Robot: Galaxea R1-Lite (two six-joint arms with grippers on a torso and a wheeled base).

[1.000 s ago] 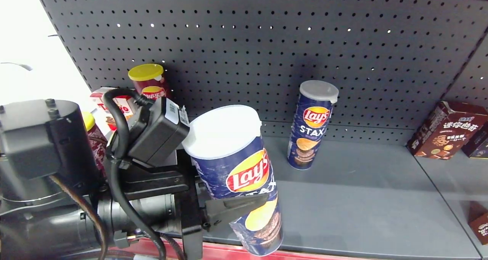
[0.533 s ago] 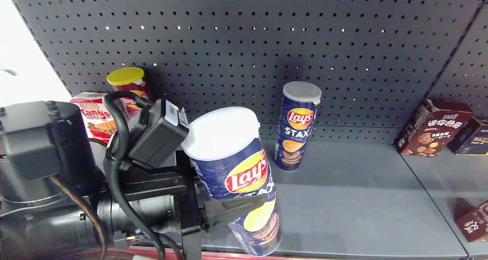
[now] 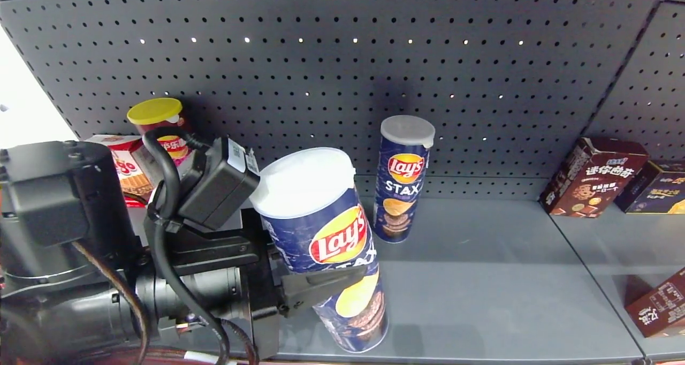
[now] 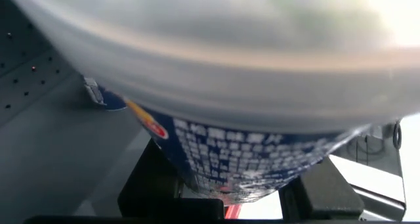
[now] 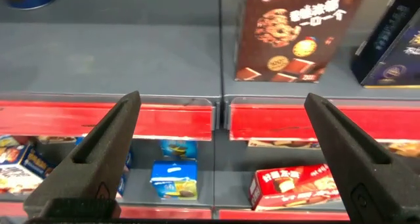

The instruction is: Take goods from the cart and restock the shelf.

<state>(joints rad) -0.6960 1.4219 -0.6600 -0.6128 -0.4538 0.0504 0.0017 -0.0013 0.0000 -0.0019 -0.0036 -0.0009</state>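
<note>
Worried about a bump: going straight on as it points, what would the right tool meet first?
Probably the red price strip at the front of the shelf, just below the brown cookie box; the open right tool faces it, depth unclear.

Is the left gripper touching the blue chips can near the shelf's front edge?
Touching. The head view shows the left gripper shut on the blue chips can, with one black finger pressed flat across its printed side.
</note>
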